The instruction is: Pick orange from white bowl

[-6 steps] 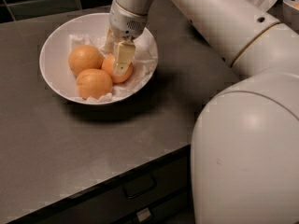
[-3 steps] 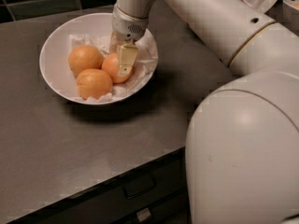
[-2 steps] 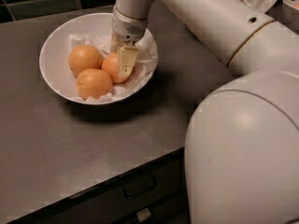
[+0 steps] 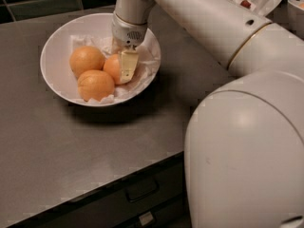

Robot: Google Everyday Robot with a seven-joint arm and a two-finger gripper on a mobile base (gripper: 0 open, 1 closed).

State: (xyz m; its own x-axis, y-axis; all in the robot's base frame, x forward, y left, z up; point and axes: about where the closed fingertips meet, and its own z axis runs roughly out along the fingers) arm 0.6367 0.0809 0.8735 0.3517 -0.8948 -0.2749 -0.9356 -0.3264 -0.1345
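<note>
The white bowl, lined with crumpled white paper, stands at the back left of the grey counter and holds three oranges. The orange, smaller and deeper in colour, lies at the bowl's right side. Two paler oranges lie to its left and at the front. My gripper reaches down into the bowl from above and is part open at the orange. One pale finger stands beside the orange's right face; the other is hidden behind it. The orange still rests in the bowl.
My white arm crosses from the upper middle to the large body at the right. Crumpled paper and something red sit at the top right. The counter's front edge runs above dark drawers. A dark tiled wall is behind.
The gripper sank slightly onto the orange and shifted a little to the right early on. It has held nearly still for the last second. The oranges have not moved.
</note>
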